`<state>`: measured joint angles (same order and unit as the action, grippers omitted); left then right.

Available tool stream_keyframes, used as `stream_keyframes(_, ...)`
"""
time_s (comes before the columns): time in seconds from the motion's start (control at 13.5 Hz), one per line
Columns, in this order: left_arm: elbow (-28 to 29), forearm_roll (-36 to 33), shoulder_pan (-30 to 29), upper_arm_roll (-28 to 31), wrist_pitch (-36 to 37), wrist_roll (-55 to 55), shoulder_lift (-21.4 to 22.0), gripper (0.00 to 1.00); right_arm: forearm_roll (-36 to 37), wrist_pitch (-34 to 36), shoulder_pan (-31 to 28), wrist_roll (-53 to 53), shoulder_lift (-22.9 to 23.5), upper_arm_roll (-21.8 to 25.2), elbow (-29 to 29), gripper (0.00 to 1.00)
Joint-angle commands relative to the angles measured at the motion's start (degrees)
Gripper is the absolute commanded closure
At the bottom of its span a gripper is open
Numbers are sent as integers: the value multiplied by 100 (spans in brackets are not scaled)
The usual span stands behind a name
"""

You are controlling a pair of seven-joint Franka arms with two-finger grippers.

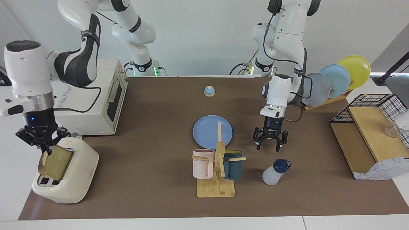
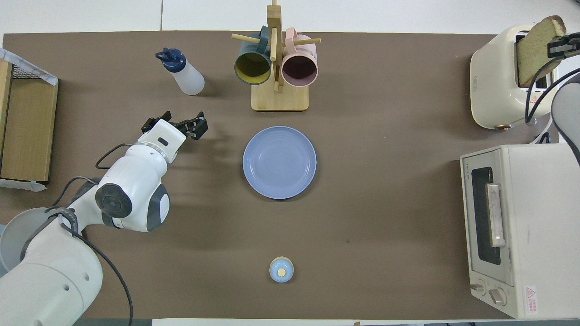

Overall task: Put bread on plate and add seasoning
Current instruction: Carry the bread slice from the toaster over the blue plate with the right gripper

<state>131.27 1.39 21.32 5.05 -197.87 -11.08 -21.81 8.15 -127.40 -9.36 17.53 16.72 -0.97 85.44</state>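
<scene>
On a brown-topped table [image 1: 153,127], the right gripper [image 1: 44,147] clamps the bread [image 1: 55,164] over the toaster [image 1: 68,179] slot. The empty plate [image 1: 209,129] lies mid-table. The left gripper [image 1: 270,145] hangs, jaws wide, just short of the seasoning [image 1: 275,172], which stands toward the left arm's end.

A medium-blue plate [image 2: 279,162] is lying on brown table [image 2: 385,217]; tan speckled bread [image 1: 56,162] is showing a darker crust; the whitish seasoning [image 1: 275,172] is wearing a navy cap.
</scene>
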Motion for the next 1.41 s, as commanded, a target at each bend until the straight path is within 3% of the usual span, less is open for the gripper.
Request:
stream_keyframes(0.0,-373,710,1448,1300,-226,18,-445,0,46,1292,284,119,-167,-148,-528,100)
stream_keyframes(0.15,-619,1204,2408,2137,-200,19,-770,0,-216,2233,565,23,-554,-332,-476,100)
stream_keyframes(0.37,-813,1268,2517,2211,-200,10,-921,0,-603,2483,1083,-880,-705,-439,-327,100)
stream_keyframes(0.59,-1007,1364,2552,2255,-200,10,-1114,0,-1157,2264,1777,-2345,-976,-439,208,100)
stream_keyframes(0.74,-1217,1566,2570,2281,-191,18,-1307,0,-1175,1634,2243,-3104,-1292,-439,944,100)
stream_keyframes(0.96,-1551,1558,2561,2395,-7,19,-1405,0,-1245,115,2823,-3640,-1698,-439,2298,100)
stream_keyframes(1.33,-1885,1540,2500,2448,213,19,-1580,0,-1246,-1004,3826,-5258,-1408,-439,2652,100)
